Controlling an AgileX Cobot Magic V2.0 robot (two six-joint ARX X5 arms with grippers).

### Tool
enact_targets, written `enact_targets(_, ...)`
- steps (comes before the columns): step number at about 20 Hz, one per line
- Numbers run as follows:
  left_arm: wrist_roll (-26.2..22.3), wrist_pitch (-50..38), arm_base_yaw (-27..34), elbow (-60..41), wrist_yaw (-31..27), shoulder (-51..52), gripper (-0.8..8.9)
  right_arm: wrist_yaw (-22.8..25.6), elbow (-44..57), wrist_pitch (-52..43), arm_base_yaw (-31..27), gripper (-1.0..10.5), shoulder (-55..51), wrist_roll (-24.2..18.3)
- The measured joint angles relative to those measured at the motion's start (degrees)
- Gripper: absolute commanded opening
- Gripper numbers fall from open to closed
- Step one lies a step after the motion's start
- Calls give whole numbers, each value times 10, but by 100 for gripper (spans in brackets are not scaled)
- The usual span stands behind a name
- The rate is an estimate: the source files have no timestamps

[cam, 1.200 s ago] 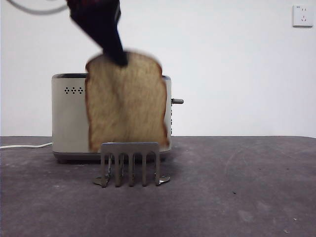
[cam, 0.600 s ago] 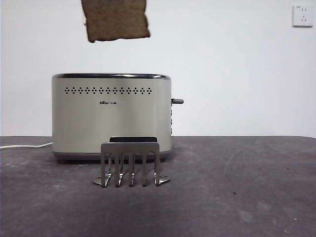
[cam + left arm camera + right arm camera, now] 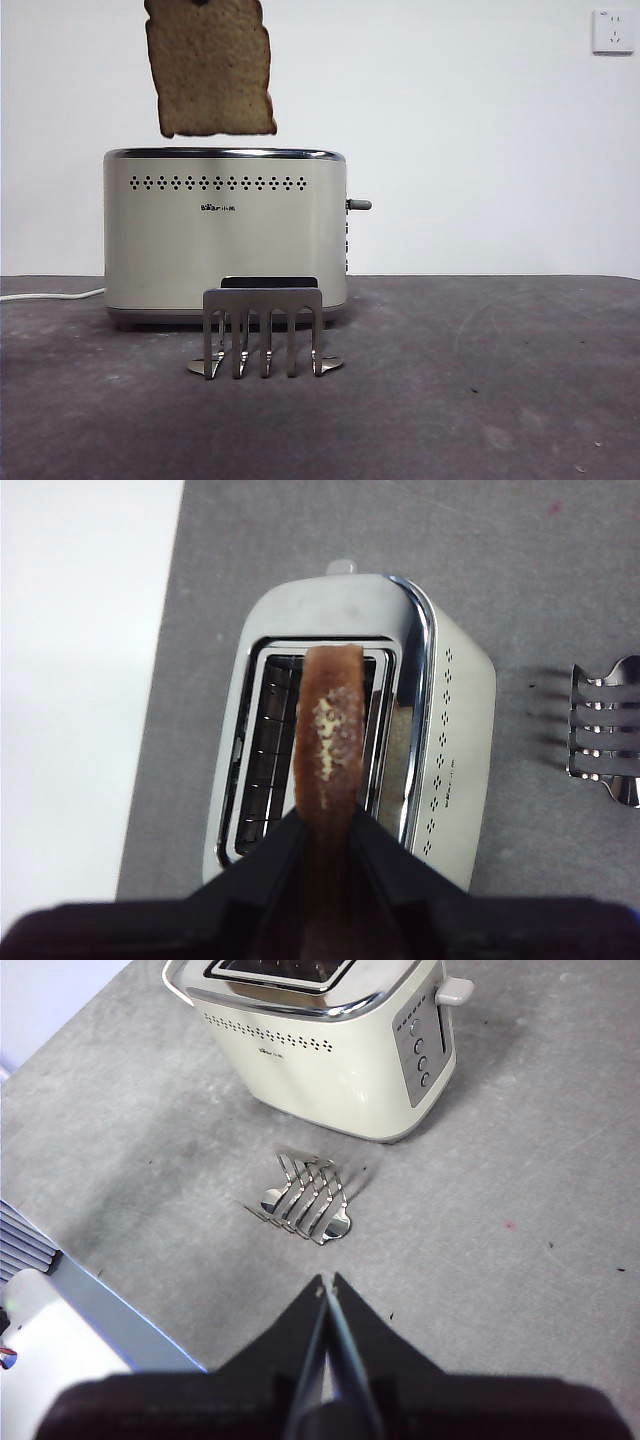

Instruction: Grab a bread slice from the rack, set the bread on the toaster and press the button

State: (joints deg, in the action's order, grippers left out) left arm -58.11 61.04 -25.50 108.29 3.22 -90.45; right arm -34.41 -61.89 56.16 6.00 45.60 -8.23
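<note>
The slice of bread (image 3: 210, 68) hangs upright above the left part of the toaster (image 3: 225, 235), its lower edge a little above the chrome rim. My left gripper (image 3: 326, 825) is shut on the slice (image 3: 330, 735), which hangs edge-on over the toaster's open slots (image 3: 300, 740). The metal rack (image 3: 263, 330) stands with no bread in it in front of the toaster, also seen as the rack (image 3: 305, 1200). My right gripper (image 3: 327, 1285) is shut and holds nothing, high above the table on the near side of the rack. The toaster's lever (image 3: 359, 205) sticks out on its right end.
A white cord (image 3: 50, 295) runs off to the left from the toaster. A wall socket (image 3: 612, 30) sits at the upper right. The dark table top (image 3: 480, 380) stretches to the right of the rack. Buttons (image 3: 420, 1055) line the toaster's end panel.
The slice was lifted out of the rack and up above the toaster. Since half a second ago it has shifted slightly left and come down toward the toaster's top.
</note>
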Motion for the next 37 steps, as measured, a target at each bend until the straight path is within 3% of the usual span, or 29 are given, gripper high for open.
enact_targets(7, -4, -5, 37, 0, 78, -25, -8, 0, 0, 0, 0, -11, 2, -4)
enact_targets(19, -5, -7, 53, 1, 88, -80, 0, 0, 0, 0, 0, -11, 8, -4)
enact_targets(20, -5, -13, 54, 1, 89, -80, 20, 0, 0, 0, 0, -11, 10, -4)
enact_targets(21, -3, -14, 54, 1, 90, -80, 103, 0, 0, 0, 0, -11, 11, -4)
enact_targets(22, 2, -17, 55, 1, 96, -80, 248, 0, 0, 0, 0, -11, 14, -4)
enact_targets(23, 10, -24, 55, 1, 97, -81, 356, 0, 0, 0, 0, -11, 15, -4)
enact_targets(24, 23, -35, 56, 1, 100, -82, 401, 0, 0, -1, 0, -11, 16, -4)
enact_targets(31, 115, -67, 56, 1, 100, -82, 405, 0, 0, -26, 0, -11, 40, -4)
enact_targets(34, 184, -71, 56, 1, 100, -81, 405, -1, 0, -82, 0, -11, 61, 2)
enact_targets(37, 271, -60, 56, 1, 100, -69, 405, -11, 0, -159, 0, -11, 100, 33)
